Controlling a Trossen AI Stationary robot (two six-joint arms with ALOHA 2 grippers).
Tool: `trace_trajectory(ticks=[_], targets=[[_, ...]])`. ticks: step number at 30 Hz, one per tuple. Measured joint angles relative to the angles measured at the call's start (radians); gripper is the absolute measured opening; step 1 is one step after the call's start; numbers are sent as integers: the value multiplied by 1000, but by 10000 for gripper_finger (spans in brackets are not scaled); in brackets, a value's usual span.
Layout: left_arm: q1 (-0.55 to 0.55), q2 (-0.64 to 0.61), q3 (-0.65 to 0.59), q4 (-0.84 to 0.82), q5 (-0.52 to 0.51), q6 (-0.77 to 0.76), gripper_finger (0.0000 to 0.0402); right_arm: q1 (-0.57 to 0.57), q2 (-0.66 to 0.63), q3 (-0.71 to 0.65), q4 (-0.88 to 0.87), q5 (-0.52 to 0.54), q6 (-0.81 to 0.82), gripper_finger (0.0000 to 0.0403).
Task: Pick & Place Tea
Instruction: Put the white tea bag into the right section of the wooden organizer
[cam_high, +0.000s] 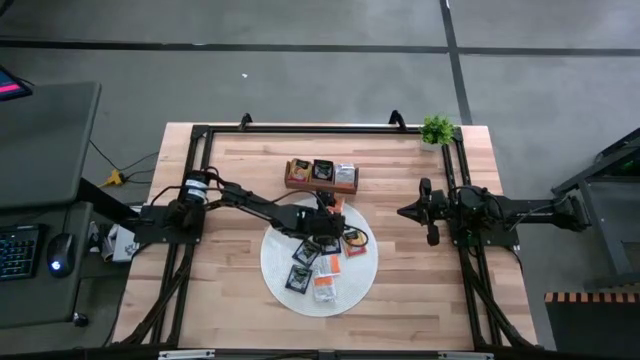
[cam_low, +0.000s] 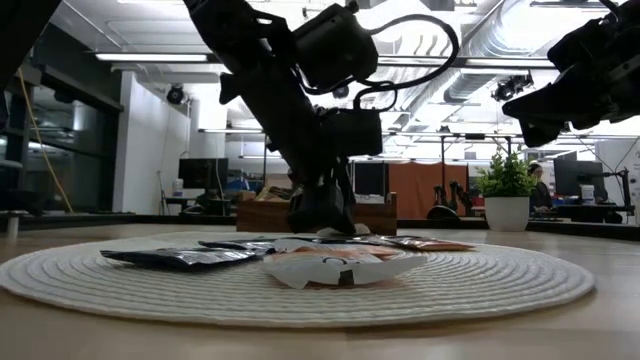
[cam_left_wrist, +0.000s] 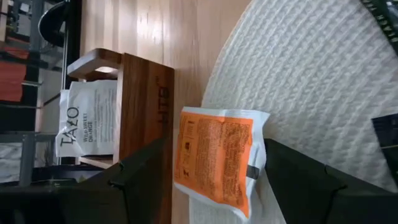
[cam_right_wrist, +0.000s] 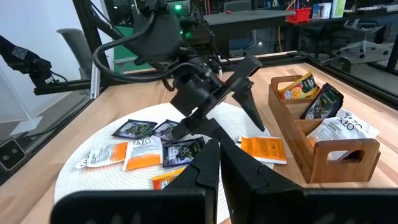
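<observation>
While spread left fingers straddle it, the orange sachet lies flat, long axis alongside the tray.

Even, bright overhead light fills the room; ceiling strip lights glare at eleven o'clock in the low view. There the left arm is a backlit silhouette. The round white mat blurs near the lens. Shadows on the wooden table are soft.
</observation>
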Motion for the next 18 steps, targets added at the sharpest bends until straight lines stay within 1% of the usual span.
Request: trace_trajectory(ticks=[6,8,12,16,18], targets=[[-1,1,0,0,2,6,259,0,0,0,0,0,0,12],[6,30,3,30,-1,28,259,0,0,0,0,0,0,12],[8,48,5,46,-18,58,259,0,0,0,0,0,0,12],[12,49,4,48,-24,52,259,0,0,0,0,0,0,12],[15,50,4,50,-47,48,259,0,0,0,0,0,0,12]])
